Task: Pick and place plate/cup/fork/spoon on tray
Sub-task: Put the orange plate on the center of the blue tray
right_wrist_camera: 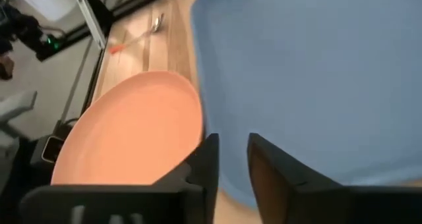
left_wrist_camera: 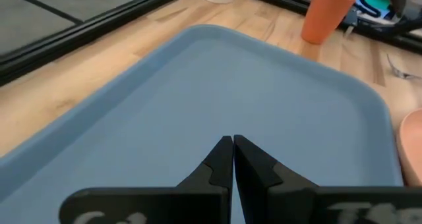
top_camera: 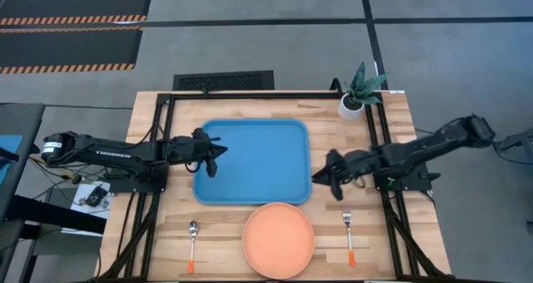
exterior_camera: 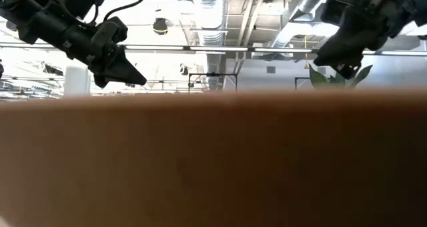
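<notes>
The blue tray (top_camera: 251, 161) lies at the table's middle. The salmon-orange plate (top_camera: 278, 240) lies flat near its front edge. The spoon (top_camera: 192, 243) lies left of the plate and the fork (top_camera: 349, 237) right of it. The orange cup (left_wrist_camera: 326, 13) stands upright beyond the tray's right edge; in the high view my right arm hides it. My left gripper (top_camera: 218, 156) is shut and empty above the tray's left part (left_wrist_camera: 233, 141). My right gripper (top_camera: 319, 181) hovers at the tray's front right corner, its fingers a narrow gap apart (right_wrist_camera: 231, 151) and empty.
A white pot with a green plant (top_camera: 358, 91) stands at the table's far right corner. Black frame rails (top_camera: 166, 141) run along both sides of the table. A blurred brown shape (exterior_camera: 213, 160) fills the lower part of the low view.
</notes>
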